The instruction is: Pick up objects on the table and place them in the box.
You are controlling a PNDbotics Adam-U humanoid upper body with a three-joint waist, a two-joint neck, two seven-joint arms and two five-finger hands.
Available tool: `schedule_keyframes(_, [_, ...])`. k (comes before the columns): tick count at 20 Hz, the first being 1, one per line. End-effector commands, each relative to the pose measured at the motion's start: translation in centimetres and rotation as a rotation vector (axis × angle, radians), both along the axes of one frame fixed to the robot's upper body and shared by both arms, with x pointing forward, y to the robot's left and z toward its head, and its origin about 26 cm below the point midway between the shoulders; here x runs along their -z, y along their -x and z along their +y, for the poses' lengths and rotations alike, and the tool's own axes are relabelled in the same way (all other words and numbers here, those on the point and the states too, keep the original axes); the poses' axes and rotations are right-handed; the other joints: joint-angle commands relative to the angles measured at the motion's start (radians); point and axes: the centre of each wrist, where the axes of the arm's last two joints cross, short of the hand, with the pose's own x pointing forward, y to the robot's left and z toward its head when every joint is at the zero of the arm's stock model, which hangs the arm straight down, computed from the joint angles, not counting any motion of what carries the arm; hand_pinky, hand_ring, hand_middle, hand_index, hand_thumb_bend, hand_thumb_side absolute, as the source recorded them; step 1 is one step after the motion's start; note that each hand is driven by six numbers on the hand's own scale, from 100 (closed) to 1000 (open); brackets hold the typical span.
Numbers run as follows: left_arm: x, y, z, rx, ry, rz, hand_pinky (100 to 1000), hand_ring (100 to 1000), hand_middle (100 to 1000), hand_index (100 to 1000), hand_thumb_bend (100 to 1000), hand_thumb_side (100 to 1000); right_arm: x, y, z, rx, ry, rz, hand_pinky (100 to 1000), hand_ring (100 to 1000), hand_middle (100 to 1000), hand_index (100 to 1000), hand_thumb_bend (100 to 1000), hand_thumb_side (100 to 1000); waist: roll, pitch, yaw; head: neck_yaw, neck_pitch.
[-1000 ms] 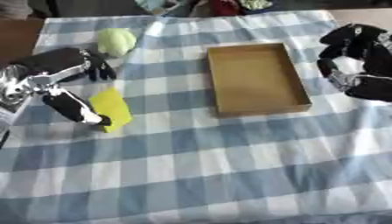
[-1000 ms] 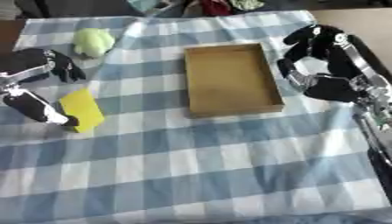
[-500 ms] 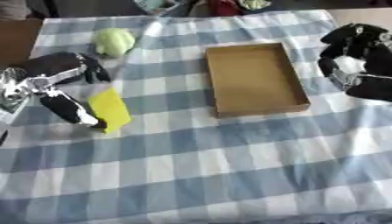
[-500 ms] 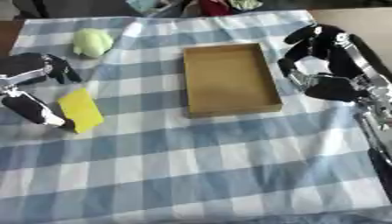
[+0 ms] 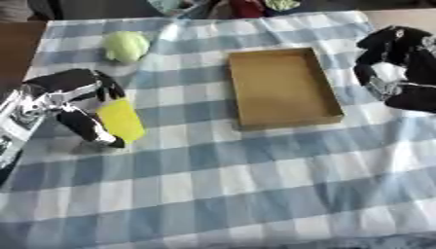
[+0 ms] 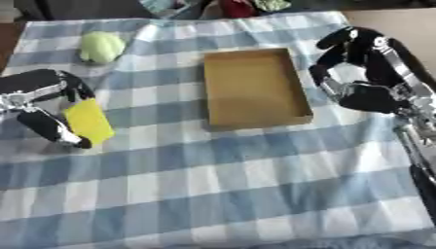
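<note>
A flat yellow block (image 5: pixel 119 119) lies on the blue-and-white checked cloth at the left. My left hand (image 5: pixel 64 86) is curled round it, fingers over its far end and thumb (image 5: pixel 85 129) along its left edge. A pale green round object (image 5: pixel 126 45) sits further back on the left. The shallow brown cardboard box (image 5: pixel 281 87) lies open and bare in the middle, slightly right. To the right of the box my right hand (image 6: pixel 368 96) hovers with relaxed, bent fingers and holds nothing.
Bare brown tabletop (image 5: pixel 17 44) shows beyond the cloth's left edge. Coloured items (image 5: pixel 247 7) are piled past the far edge. The near half of the cloth (image 5: pixel 230 194) is rumpled, with nothing on it.
My left hand has come down lower towards the yellow block. The block, the box and my right hand have stayed about where they were.
</note>
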Motion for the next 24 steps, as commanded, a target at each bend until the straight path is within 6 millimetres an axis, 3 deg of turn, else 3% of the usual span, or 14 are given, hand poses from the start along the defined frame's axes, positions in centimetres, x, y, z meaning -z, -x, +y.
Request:
schedule_keyframes(1, [-1.1, -0.4, 0.2, -0.012, -0.006, -0.035, 705, 626, 636, 791, 776, 450, -0.7, 0.0, -0.3, 0.005, 0.014, -0.021, 609, 611, 666, 683, 280, 200, -0.001, -0.016, -0.001, 0.001, 0.006])
schedule_keyframes(7, [-0.7, -0.5, 0.0, -0.031, -0.002, -0.04, 652, 539, 548, 738, 733, 379, -0.7, 0.0, -0.3, 0.006, 0.013, -0.019, 609, 611, 666, 683, 278, 200, -0.001, -0.017, -0.003, 0.001, 0.006])
schedule_keyframes(14, [-1.4, -0.3, -0.3, -0.05, 0.042, -0.105, 582, 434, 434, 648, 591, 244, -0.6, 0.0, -0.3, 0.006, 0.012, -0.016, 608, 610, 665, 682, 278, 202, 0.001, -0.019, 0.0, -0.001, 0.006])
schedule_keyframes(20, [-3.8, 0.6, -0.8, -0.019, 0.07, -0.172, 565, 414, 414, 628, 482, 169, -0.6, 0.0, -0.4, 0.007, 0.014, -0.017, 608, 611, 665, 683, 280, 202, 0.003, -0.02, -0.001, -0.002, 0.006])
schedule_keyframes(24, [-6.3, 1.4, -2.0, 0.031, 0.086, -0.228, 561, 412, 412, 629, 495, 184, -0.6, 0.0, -0.3, 0.004, 0.016, -0.016, 608, 610, 665, 683, 280, 202, 0.004, -0.02, -0.004, -0.001, 0.006])
